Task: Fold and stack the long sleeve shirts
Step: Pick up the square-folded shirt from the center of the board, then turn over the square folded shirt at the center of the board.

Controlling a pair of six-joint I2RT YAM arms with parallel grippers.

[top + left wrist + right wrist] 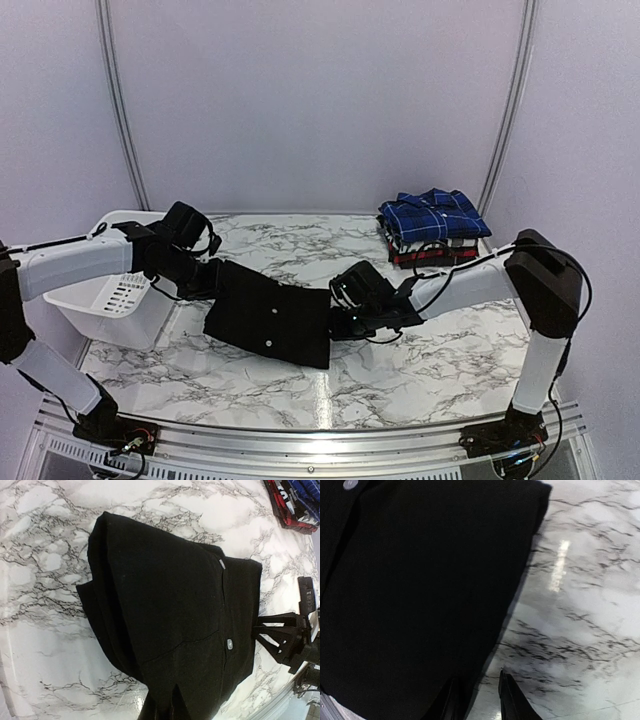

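basket (100,318) overhead only — black shirt (270,312), all views

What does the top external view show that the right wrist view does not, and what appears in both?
Only the top external view shows the white plastic basket at the left and the stack of folded plaid shirts at the far right. Only the right wrist view shows the fingers of the right gripper apart, one over cloth, one over marble. Both show the plain black long-sleeve cloth shirt on the white marble-patterned table.
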